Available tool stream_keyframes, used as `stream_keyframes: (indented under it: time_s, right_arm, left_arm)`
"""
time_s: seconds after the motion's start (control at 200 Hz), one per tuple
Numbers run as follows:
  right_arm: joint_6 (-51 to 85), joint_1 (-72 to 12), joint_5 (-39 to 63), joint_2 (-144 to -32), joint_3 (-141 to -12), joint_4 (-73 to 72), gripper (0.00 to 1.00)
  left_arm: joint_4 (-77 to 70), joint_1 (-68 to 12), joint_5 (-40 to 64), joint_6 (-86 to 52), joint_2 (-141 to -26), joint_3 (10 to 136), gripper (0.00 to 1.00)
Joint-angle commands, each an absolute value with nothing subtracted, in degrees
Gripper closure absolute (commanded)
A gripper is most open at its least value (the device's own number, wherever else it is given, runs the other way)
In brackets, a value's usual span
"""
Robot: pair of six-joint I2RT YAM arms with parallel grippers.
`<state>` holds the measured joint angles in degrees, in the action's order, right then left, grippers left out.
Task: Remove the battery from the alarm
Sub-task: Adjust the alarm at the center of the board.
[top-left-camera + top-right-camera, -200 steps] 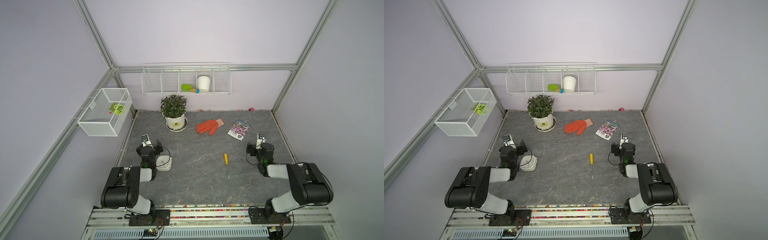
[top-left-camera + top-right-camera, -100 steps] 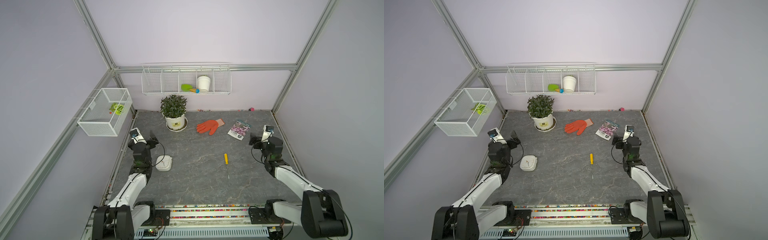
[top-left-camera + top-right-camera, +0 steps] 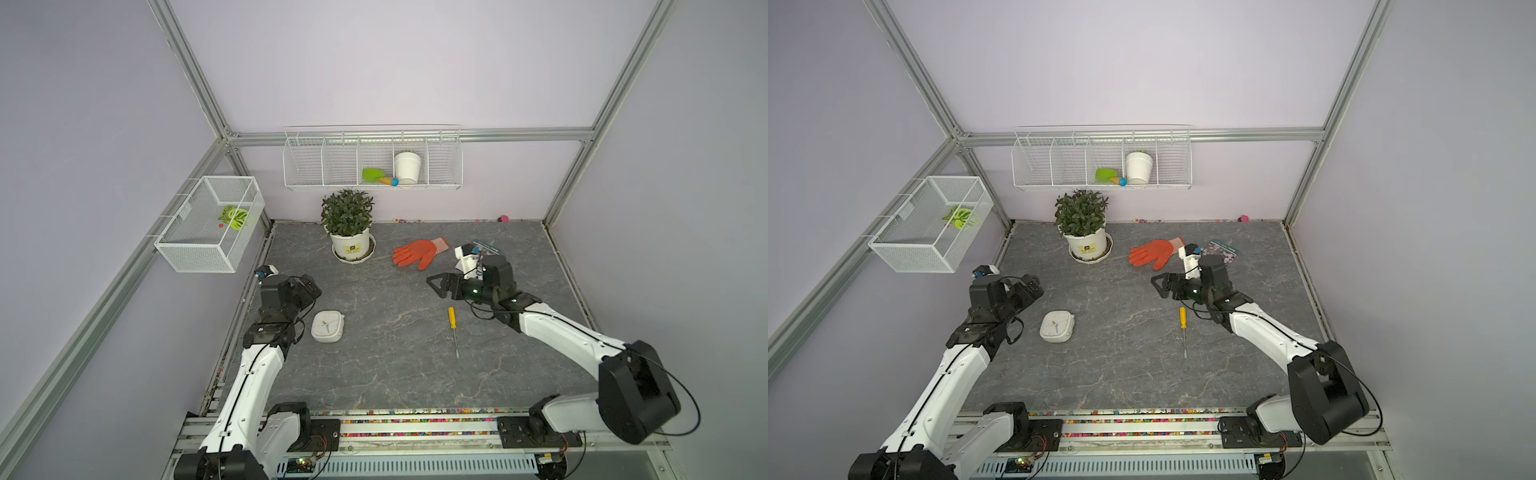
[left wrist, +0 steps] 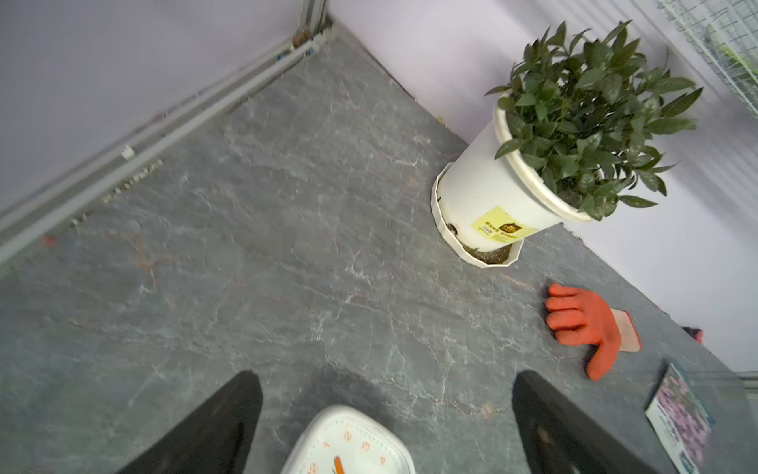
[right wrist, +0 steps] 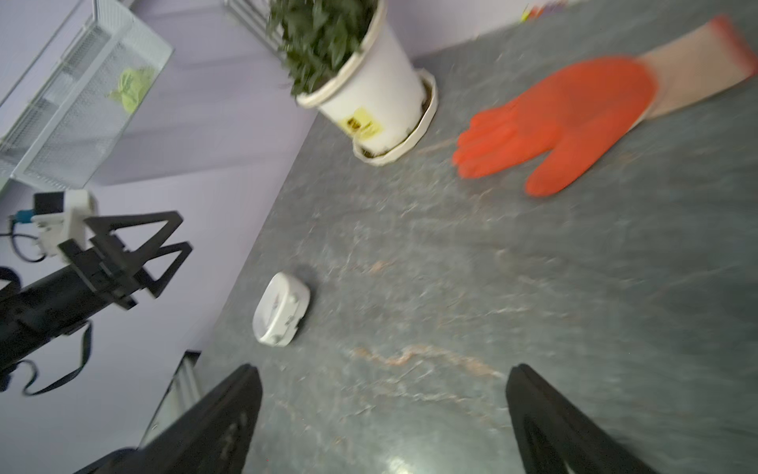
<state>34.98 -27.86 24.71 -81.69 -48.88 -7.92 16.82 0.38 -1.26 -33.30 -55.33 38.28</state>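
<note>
- Along the bottom edge in both top views: a metal rail (image 3: 415,424) carrying both arm bases.
- Above it, across the lower middle: a grey, stone-patterned table (image 3: 395,374).
- Left of centre: the alarm (image 3: 328,326), a white rounded square lying flat with its dial up, free of both arms. No real long axis, and corners turned slightly off the frame's edges.
- No sight of the battery. Judged to sit in the back, which faces the table, so a turn-over probably comes first.
- Just above and left of the alarm: the left gripper (image 3: 311,286), released and empty, jaws spread wide. Shown from the right wrist as two black triangles well apart. From the left wrist, the dial's edge peeking in between the jaws.
- Nearer arm by far: the left, with the alarm down and to the right of its tips, just beside them.
- Right of centre: a yellow-handled screwdriver (image 3: 452,328), shaft pointing toward the bottom of the frame.
- Above the screwdriver: the right gripper (image 3: 436,286), likewise released and empty, tips aimed toward the frame's left, well apart from the alarm.
- Farther back: an orange glove (image 3: 415,253), a potted plant (image 3: 351,245), and a seed packet (image 3: 1223,251) partly hidden behind the right wrist.
- On the back wall, upper middle: a wire shelf (image 3: 316,162) holding a white pot (image 3: 407,166).
- On the left wall: a mesh basket (image 3: 199,253).
</note>
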Motion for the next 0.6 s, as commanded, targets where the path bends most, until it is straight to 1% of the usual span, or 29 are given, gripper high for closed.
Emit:
stream_keyframes:
  time_s: [0.0, 0.07, 0.165, 0.325, 0.4, 0.595]
  right_arm:
    - [43.6, -33.7, 27.5, -87.0, -52.4, -9.2, 0.03]
    - [47.8, -36.2, 27.4, -90.8, -53.5, -12.6, 0.03]
    - [54.5, -38.8, 28.8, -97.2, -54.7, -19.4, 0.04]
    - [65.4, -42.8, 31.1, -109.6, -58.9, -30.4, 0.08]
    - [67.4, -44.5, 31.5, -113.8, -61.9, -31.0, 0.1]
    - [68.2, -48.3, 28.4, -120.0, -69.4, -23.2, 0.11]
  left_arm:
    - [19.4, 4.1, 6.7, -38.5, -56.7, 35.0, 0.0]
    - [17.1, 6.0, 9.9, -39.5, -57.7, 33.6, 0.0]
    - [14.8, 6.5, 12.9, -40.1, -60.0, 33.0, 0.0]
    - [13.3, 6.6, 12.7, -41.2, -64.4, 32.3, 0.0]
    - [12.2, 6.7, 13.0, -41.9, -65.6, 31.5, 0.0]
    - [11.8, 6.6, 16.0, -41.8, -68.0, 30.5, 0.0]
